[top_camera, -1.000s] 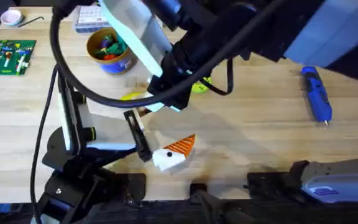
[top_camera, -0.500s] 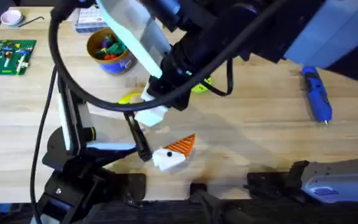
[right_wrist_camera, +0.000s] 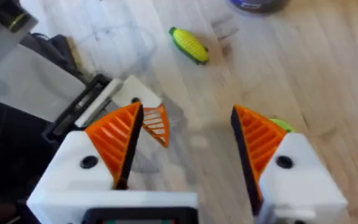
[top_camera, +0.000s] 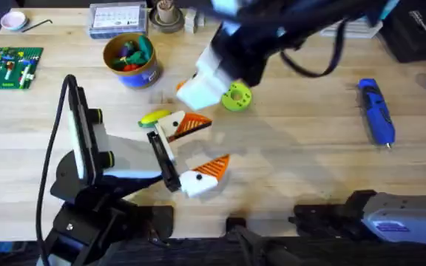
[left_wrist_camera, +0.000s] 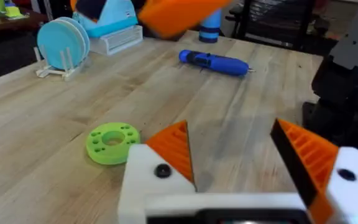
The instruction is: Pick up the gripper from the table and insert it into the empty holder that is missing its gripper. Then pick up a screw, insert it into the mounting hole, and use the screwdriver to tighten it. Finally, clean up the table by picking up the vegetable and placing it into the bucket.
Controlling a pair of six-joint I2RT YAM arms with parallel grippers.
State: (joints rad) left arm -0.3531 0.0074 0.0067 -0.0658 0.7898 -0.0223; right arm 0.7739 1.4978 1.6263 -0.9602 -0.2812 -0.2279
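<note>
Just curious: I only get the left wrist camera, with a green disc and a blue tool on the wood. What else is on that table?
Observer: A small yellow vegetable with a green end lies on the table, close by the left gripper.
Visitor: Anywhere to put it?
Observer: A blue bucket of toy vegetables stands farther back.
Visitor: And the other arm?
Observer: It reaches across the middle; the right gripper hangs open over the table near your green disc.

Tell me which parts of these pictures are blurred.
Overhead: the right arm crossing the table is smeared, while the screwdriver stays sharp. Left wrist: an orange shape at the top is blurred. Right wrist: the vegetable is soft.
</note>
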